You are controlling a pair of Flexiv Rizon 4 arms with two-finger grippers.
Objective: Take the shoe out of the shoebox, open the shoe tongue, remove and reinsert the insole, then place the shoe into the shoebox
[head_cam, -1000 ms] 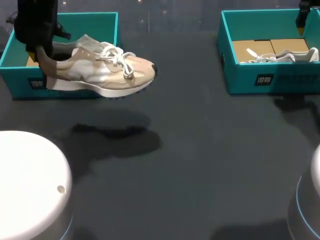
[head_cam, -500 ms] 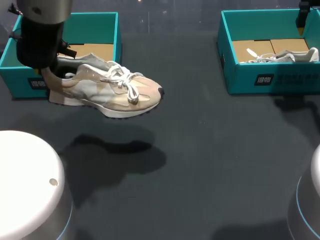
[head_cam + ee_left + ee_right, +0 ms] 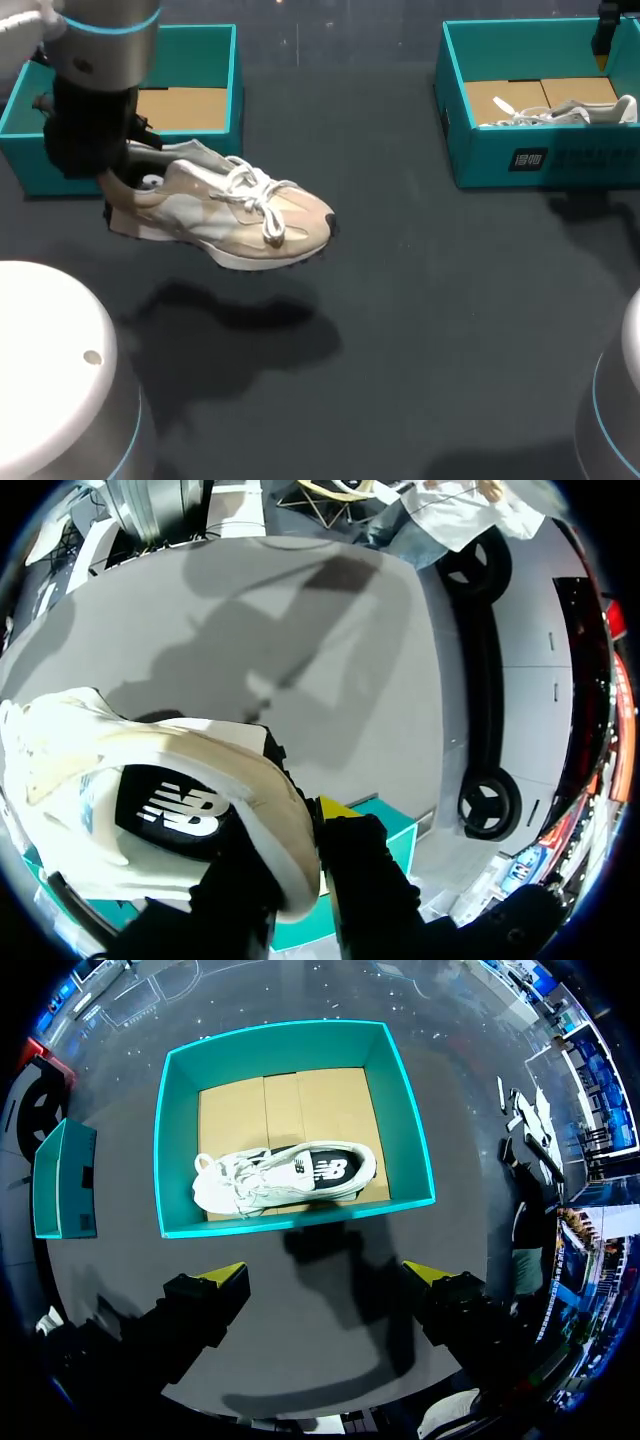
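A beige and grey sneaker (image 3: pixel 230 215) with white laces hangs above the table, in front of the left teal shoebox (image 3: pixel 218 95), toe pointing right. My left gripper (image 3: pixel 118 182) is shut on its heel collar. In the left wrist view one finger is inside the shoe (image 3: pixel 170 810) and the yellow-tipped one is outside the heel; the left gripper (image 3: pixel 300 840) pinches the collar between them. My right gripper (image 3: pixel 328 1274) is open, high above the right shoebox (image 3: pixel 170 1140), with nothing between its fingers.
The right teal shoebox (image 3: pixel 540 160) holds a second white sneaker (image 3: pixel 560 112) lying on brown cardboard. My arms' white bases (image 3: pixel 50 370) occupy the near corners. Dark tabletop lies between the boxes.
My left arm has carried the sneaker out of the left shoebox, toward the front and slightly right. The right arm has not moved.
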